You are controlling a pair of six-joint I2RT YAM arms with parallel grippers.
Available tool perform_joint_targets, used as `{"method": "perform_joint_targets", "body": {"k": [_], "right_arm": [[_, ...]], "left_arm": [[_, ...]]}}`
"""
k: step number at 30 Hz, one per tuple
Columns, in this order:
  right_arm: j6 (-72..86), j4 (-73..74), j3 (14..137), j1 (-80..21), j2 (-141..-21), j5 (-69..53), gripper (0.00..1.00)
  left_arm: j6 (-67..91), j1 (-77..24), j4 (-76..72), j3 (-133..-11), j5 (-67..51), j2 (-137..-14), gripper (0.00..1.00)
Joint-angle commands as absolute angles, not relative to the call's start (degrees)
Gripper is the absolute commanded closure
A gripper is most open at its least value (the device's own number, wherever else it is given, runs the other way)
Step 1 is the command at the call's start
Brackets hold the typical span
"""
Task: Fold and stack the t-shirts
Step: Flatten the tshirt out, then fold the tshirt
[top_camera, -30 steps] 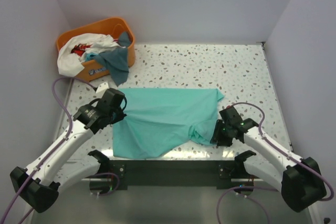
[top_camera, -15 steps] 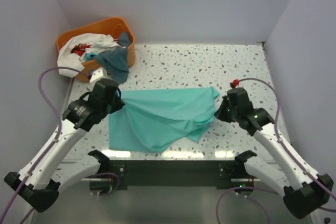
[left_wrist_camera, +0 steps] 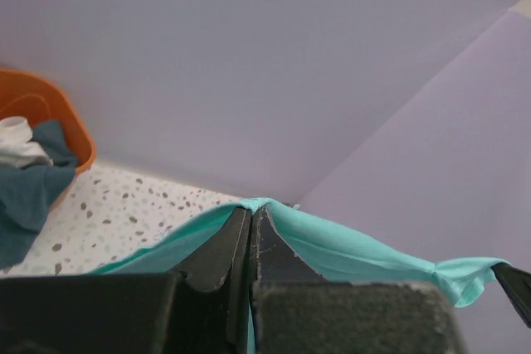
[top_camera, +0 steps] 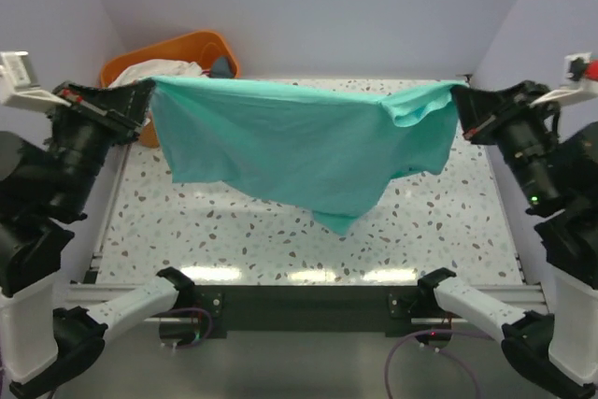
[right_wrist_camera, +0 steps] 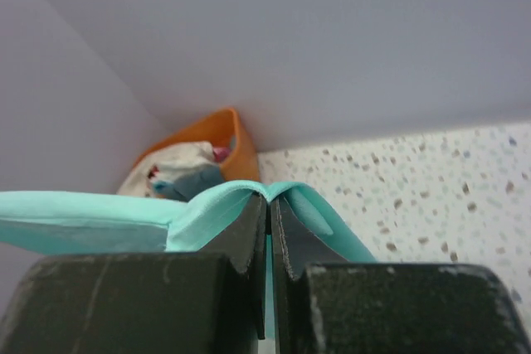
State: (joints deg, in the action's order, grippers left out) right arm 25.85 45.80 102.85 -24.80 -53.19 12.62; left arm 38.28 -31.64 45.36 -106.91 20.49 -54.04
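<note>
Left claw (top_camera: pixel 147 92) and right claw (top_camera: pixel 459 103) each clamp tight on the turquoise t-shirt (top_camera: pixel 299 142) hanging between them.

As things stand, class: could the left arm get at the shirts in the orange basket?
Probably not yet. The left gripper is shut on the turquoise t-shirt, stretched in the air to the right gripper. The orange basket is near, but the gripper must let go first.

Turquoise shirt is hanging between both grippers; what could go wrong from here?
The left gripper and right gripper each pinch only a thin edge of the turquoise shirt, so it might slip free. It is bunched near the right gripper and hangs unevenly, so laying it down could leave wrinkles.
</note>
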Motion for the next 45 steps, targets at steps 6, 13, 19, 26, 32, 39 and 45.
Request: {"method": "perform_joint_targets", "body": {"k": [6, 13, 19, 26, 32, 39, 45], "right_arm": [[21.0, 50.7, 139.9, -24.8, -63.4, -3.7, 1.0], [21.2, 44.4, 134.8, -24.8, -57.6, -3.3, 1.0], [15.5, 46.9, 131.7, -24.9, -60.9, 17.2, 1.0], [7.7, 33.2, 104.1, -24.3, -67.0, 42.7, 1.0], [13.3, 18.8, 84.5, -11.6, -75.1, 28.9, 1.0], [13.2, 7.5, 78.7, -7.6, -93.8, 14.6, 1.0], [14.4, 6.4, 84.0, -7.2, -105.2, 10.6, 1.0]], "left_arm": [[34.5, -31.8, 40.8, -120.7, 9.8, -53.4, 1.0], [35.8, -28.7, 40.8, -123.8, 6.3, -52.8, 1.0], [37.9, -25.6, 40.7, -115.4, 12.6, -54.7, 1.0], [44.0, -25.6, 37.4, -90.5, 29.3, -58.4, 1.0], [46.0, -22.2, 19.9, -65.0, 23.3, -68.4, 1.0], [44.2, -14.9, 1.9, -60.7, 14.0, -93.4, 1.0], [41.5, -13.8, 4.8, -75.3, 14.4, -110.4, 1.0]]}}
